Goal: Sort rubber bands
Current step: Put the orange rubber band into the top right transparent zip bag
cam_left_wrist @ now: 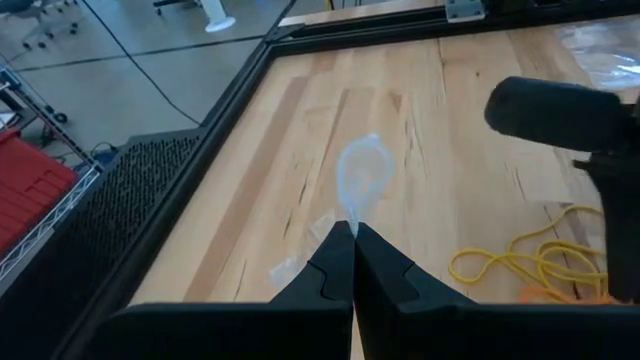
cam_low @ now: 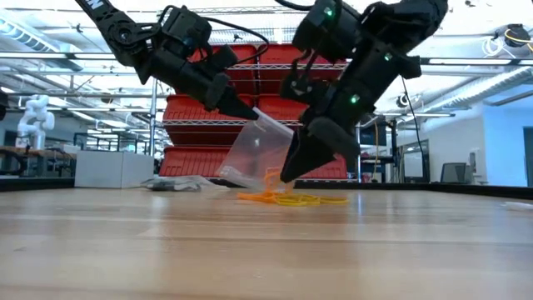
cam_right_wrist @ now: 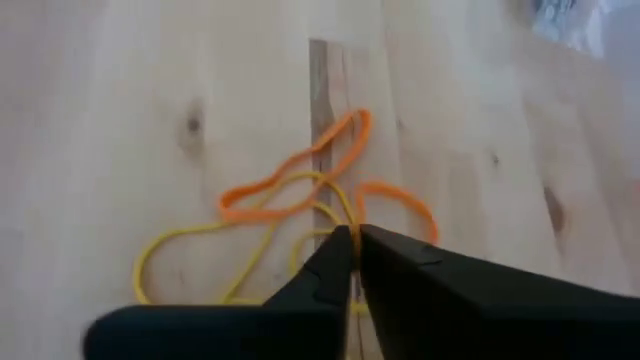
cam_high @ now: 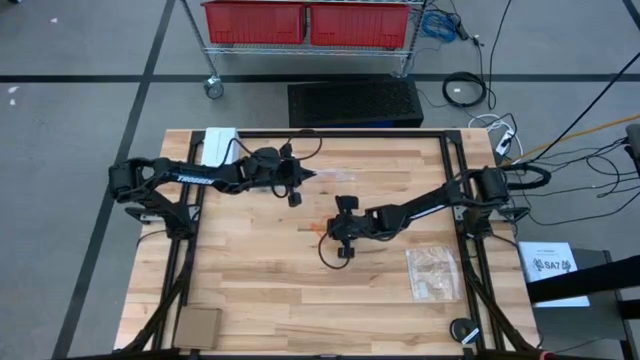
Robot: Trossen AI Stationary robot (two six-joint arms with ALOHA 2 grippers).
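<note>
A: Closest in on the pale butcher-block wooden table (cam_high: 260, 290), the right gripper (cam_right_wrist: 355, 232) is down in the small tangle of thin orange and yellow rubber bands (cam_right_wrist: 300, 215), near the table's middle. Its dark fingers look pinched nearly together right on the strands where the loops cross. Clamped on a band? That's my read, though which colour I can't tell.

B: They'll handle light, limp and stretchy, I'd judge. Lift one and the tangled neighbours may trail along or snap free. Best taken at a single strand away from the crossing.

A: Just beyond, the left gripper (cam_left_wrist: 352, 232) has its fingers together, nipping the edge of a clear thin plastic zip bag (cam_low: 258, 154) that hangs tilted above the table beside the bands.

B: Another clear bag (cam_high: 433, 272) lies flat well apart, towards the right arm's side.

A: Writing? White lettering runs along the left arm, and a white sheet (cam_high: 553, 264) off the table bears print, both partly readable.
</note>
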